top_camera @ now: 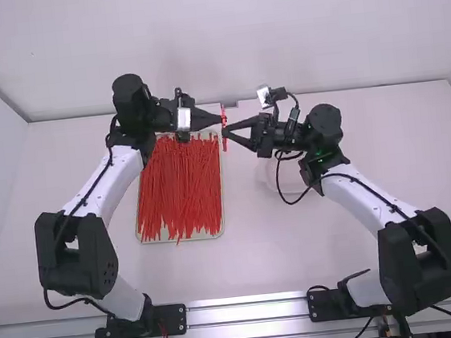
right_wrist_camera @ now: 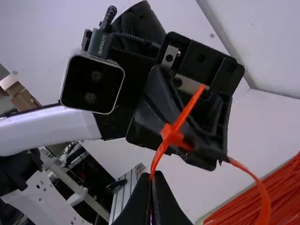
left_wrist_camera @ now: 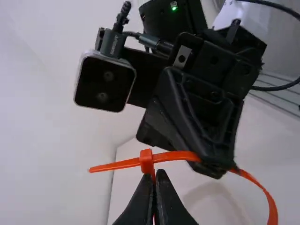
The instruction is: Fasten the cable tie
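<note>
Tray: a flat tan tray (top_camera: 205, 234) lies on the white worktop (top_camera: 383, 136) on the left arm's side. It carries a loose heap of spare ties (top_camera: 180, 182), all red, most lying lengthwise away from the arms' bases.
Cable tie: one red cable tie (left_wrist_camera: 146, 161) is held off the worktop between the two hands, just past the tray's far right corner.
Direction: from the high view it is a short strip running up and down the picture. In the left wrist view the strap passes through its own head; a short end pokes out one side, and the long part bends away on the other.
Left hand (left_wrist_camera: 155, 174): clenched on a strand of the tie beside the head.
Right hand (right_wrist_camera: 152, 174): clenched on the tie too.
</note>
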